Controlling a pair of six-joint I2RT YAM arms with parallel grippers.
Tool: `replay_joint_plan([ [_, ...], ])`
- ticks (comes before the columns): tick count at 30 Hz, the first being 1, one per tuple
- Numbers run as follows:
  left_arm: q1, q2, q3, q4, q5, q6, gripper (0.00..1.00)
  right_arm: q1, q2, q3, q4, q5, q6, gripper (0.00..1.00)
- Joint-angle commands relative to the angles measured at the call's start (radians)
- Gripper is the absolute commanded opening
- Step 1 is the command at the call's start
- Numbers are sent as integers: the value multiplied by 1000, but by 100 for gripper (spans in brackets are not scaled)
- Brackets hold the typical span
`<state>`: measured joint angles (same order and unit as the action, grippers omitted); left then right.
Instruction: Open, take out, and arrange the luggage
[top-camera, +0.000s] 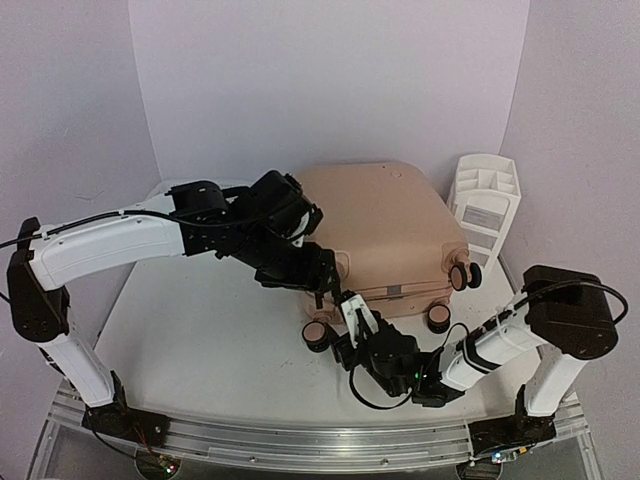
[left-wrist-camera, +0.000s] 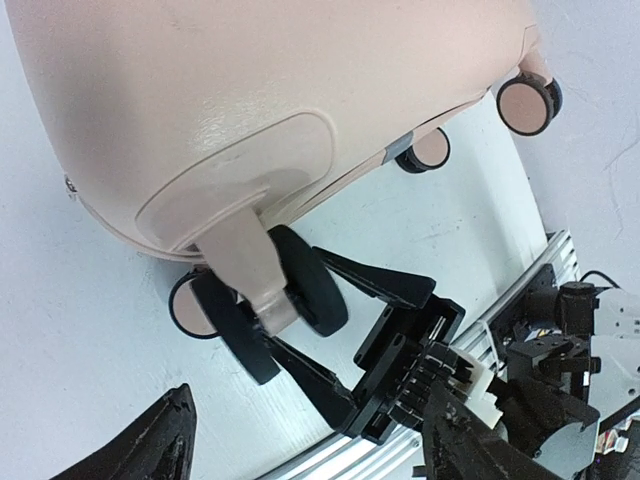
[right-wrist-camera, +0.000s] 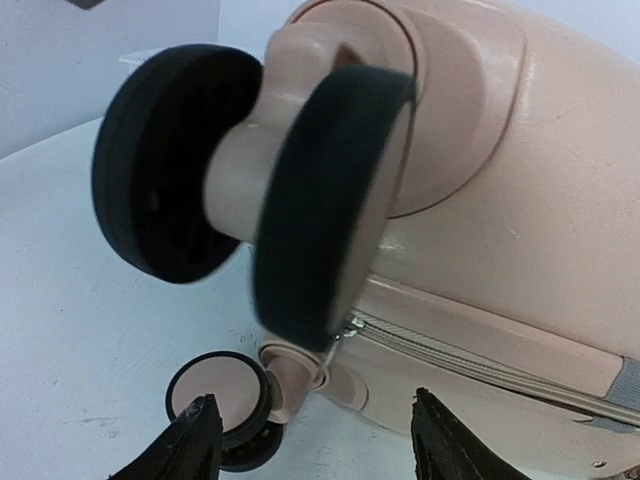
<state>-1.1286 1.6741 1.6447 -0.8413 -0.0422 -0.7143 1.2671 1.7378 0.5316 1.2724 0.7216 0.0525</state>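
1. The right end effector (top-camera: 348, 303) is nearest. Its fingers are spread wide on either side of the corner caster (right-wrist-camera: 300, 200) and it holds nothing. I cannot tell whether a finger brushes the wheel.
2. The step in hand looks like opening, so the target should be the zipper (right-wrist-camera: 470, 355) along the seam just behind that caster, not the wheel. It would be best to ease past the caster, narrow the fingers onto the pull, then drag along the seam.
3. The left end effector (top-camera: 315, 275) hovers at the same near-left corner, also wide and empty. Pressing on the shell there would probably stop the case sliding.
4. The luggage (top-camera: 385, 225) lies flat and closed on the worktop (top-camera: 200, 330), right of centre, with its wheels towards the arms.
5. An organizer (top-camera: 485, 195) stands just beside its far right corner.
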Motion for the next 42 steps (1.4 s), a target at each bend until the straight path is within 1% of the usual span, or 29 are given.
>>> replay_joint_plan([
  [1,65,-101,-90,39,91,65,76,13,55,59,86,91,4,64],
  [5,116,-184,-174,41,107,80,72,12,92,83,94,122,2,58],
  [7,137,-221,-204,41,113,89,72,13,111,94,108,135,-4,51],
  [9,150,-251,-229,41,109,99,71,12,135,108,131,140,-21,47],
  [12,158,-283,-257,43,105,108,70,13,166,140,157,173,-44,46],
  [15,161,-300,-278,44,104,110,70,11,190,150,228,178,-135,47],
  [20,164,-312,-303,50,102,111,68,-13,209,160,265,162,-152,47],
  [23,164,-313,-311,54,105,109,67,-26,221,169,271,153,-160,42],
  [26,165,-313,-322,58,104,102,67,-31,243,200,274,164,-182,33],
  [31,165,-308,-323,63,103,98,66,-35,265,208,282,200,-178,31],
  [34,165,-302,-319,64,102,95,66,-44,266,189,289,206,-155,25],
  [36,165,-296,-317,64,104,95,66,-54,260,177,298,208,-148,16],
  [40,165,-286,-314,67,105,93,65,-63,249,162,309,218,-152,3],
  [41,165,-282,-314,67,105,94,65,-65,246,158,312,221,-152,0],
  [42,165,-280,-313,68,105,92,65,-67,242,153,314,222,-152,0],
])
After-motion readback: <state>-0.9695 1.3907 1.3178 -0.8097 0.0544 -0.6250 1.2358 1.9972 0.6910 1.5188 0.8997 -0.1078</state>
